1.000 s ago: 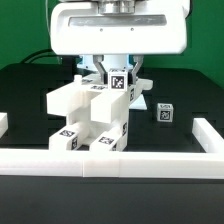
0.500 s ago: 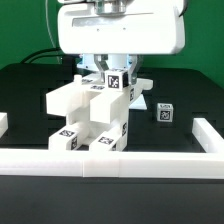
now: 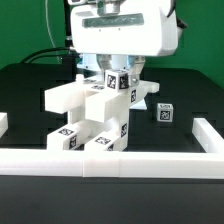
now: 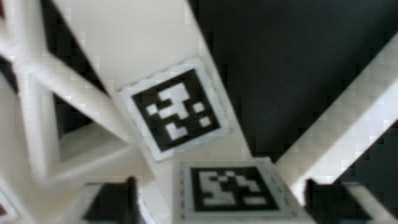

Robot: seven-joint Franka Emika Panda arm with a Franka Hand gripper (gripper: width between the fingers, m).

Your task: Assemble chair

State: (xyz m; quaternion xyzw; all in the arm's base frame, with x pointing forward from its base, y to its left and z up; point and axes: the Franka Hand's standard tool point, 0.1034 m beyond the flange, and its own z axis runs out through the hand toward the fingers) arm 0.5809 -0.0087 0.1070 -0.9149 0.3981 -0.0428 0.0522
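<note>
The half-built chair (image 3: 92,118) sits mid-surface just behind the near border rail (image 3: 110,160), propped so its tagged top bar (image 4: 175,108) faces the gripper (image 3: 119,73), whose jaws stand wide either side of it, gripping nothing (loose block (image 3: 164,113) waits right).

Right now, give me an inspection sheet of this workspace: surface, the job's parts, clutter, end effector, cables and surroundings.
Surface: black table, bounded by a low white border rail.
Job's things: partly assembled chair of white tagged blocks, standing against the front rail; one small loose part lies apart at the exterior view's right.
Clutter: nothing seen.
End effector: end effector sits over the chair's top tagged piece; the wrist view shows its fingers on either side of that piece with gaps, so it looks open.
Cables: dark cable behind the table.
Surroundings: green backdrop.
</note>
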